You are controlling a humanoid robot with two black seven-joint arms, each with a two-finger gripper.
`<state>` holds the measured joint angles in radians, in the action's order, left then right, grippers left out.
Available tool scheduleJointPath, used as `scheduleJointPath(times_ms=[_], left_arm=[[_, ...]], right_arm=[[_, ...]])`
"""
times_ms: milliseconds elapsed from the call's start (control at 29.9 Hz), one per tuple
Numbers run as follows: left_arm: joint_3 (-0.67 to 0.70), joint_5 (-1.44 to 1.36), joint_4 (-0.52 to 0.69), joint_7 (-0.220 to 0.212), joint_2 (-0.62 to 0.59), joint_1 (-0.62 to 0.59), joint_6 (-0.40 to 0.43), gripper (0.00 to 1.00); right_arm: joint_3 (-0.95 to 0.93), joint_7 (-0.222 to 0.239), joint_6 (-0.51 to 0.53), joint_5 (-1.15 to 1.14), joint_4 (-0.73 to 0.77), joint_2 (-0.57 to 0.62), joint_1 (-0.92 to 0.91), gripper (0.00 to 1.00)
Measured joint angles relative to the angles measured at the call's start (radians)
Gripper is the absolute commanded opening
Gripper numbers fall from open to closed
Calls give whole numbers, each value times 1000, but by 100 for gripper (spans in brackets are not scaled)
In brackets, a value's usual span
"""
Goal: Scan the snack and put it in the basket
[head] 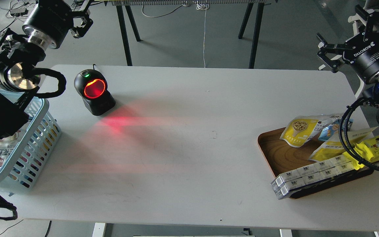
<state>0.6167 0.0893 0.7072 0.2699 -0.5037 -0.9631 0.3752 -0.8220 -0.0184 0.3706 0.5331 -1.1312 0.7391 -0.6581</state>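
Observation:
The snack, a yellow-and-white pouch with a round picture of tan beans, lies at the back of the brown wooden tray at the right. The light blue slotted basket stands at the table's left edge, partly hidden by my left arm. My left gripper is open and empty, raised beyond the table's far left corner. My right gripper is open and empty, raised beyond the far right corner, well above and behind the snack.
A black scanner with a glowing red window stands at the back left and casts red light on the table. The tray also holds a long yellow wrapper, a small blue packet and white boxes. The basket holds packets.

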Motion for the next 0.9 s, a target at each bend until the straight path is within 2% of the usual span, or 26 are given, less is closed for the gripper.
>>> scheduleJointPath(times_ms=[301, 434, 601, 701, 902], left_arm=[[-2, -2, 9, -2, -58, 3, -2, 100], [1, -2, 12, -2, -75, 7, 3, 100], [2, -3, 13, -5, -79, 7, 7, 100], [6, -3, 22, -6, -83, 7, 7, 100], [12, -1, 41, 2, -118, 15, 20, 100]], right_arm=[[12, 1, -88, -76, -25, 4, -86, 99], [63, 2, -119, -123, -69, 66, -138, 99], [330, 2, -131, -142, -101, 177, -349, 99], [556, 3, -134, -142, -117, 235, -545, 99], [991, 3, -152, -133, -136, 259, -948, 99]])
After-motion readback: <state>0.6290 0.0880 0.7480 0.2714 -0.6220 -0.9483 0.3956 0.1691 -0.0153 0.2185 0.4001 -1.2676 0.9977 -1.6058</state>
